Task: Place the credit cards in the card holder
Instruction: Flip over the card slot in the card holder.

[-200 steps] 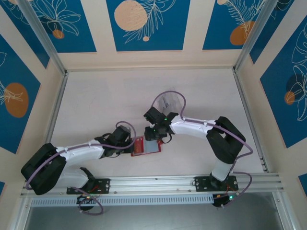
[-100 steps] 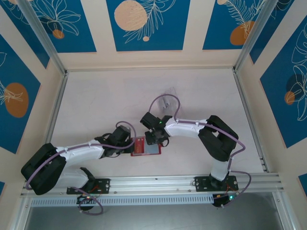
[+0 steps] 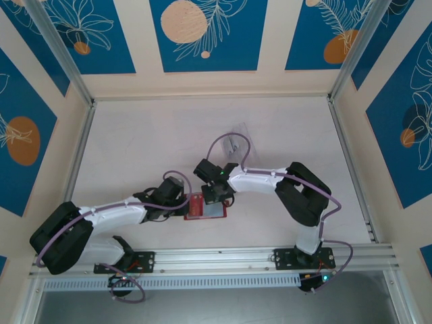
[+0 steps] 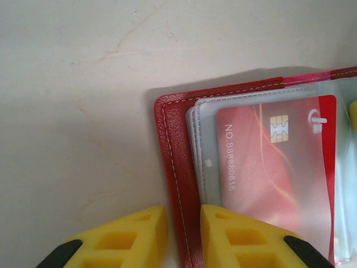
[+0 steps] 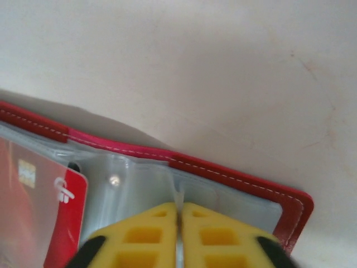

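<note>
Straddling the card holder's edge — left jaws; right jaws nearly closed.

Left arm, white shells with black joints [image 3: 115,216]: elbow folded near its base, forearm reaching right along the near side of the bench. Left hand, two yellow ribbed fingers [image 4: 183,220]: jaws narrowly parted and straddling the stitched edge of the dark red leather-like card holder [image 4: 170,167], one finger on each side.

Right arm, same white and black build [image 3: 260,181]: elbow raised, forearm running left toward the centre, wrist tipped down. Right hand, yellow fingers [image 5: 178,215]: pads nearly together, seam not quite closed.
</note>
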Controlling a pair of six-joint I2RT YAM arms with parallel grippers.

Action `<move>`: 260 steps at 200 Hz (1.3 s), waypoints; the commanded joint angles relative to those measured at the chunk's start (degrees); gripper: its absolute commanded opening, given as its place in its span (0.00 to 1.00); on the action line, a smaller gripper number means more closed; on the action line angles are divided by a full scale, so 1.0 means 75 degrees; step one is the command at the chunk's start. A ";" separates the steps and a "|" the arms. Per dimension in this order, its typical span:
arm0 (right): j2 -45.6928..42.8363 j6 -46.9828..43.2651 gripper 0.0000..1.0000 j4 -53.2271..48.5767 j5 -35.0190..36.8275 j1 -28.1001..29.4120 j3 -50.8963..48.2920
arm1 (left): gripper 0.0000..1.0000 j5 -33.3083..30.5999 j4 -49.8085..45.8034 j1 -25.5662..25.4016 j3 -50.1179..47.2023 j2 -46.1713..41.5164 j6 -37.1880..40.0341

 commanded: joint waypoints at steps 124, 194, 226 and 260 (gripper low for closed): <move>0.0103 0.0255 0.00 -0.1767 0.0075 0.0150 0.1052 | 0.23 -0.0443 -0.1020 -0.0372 0.0044 0.0048 -0.0055; 0.0369 0.0400 0.00 -0.1589 -0.1112 0.0110 0.1616 | 0.23 -0.0559 -0.0922 -0.0670 0.0228 0.0270 -0.0151; 0.0688 0.0580 0.01 -0.1134 -0.2026 -0.0052 0.1732 | 0.23 -0.0614 -0.0956 -0.0727 0.0258 0.0266 -0.0178; 0.0911 0.0662 0.11 -0.0905 -0.2540 -0.0145 0.1846 | 0.23 -0.0740 -0.1133 -0.0731 0.0176 -0.0005 -0.0213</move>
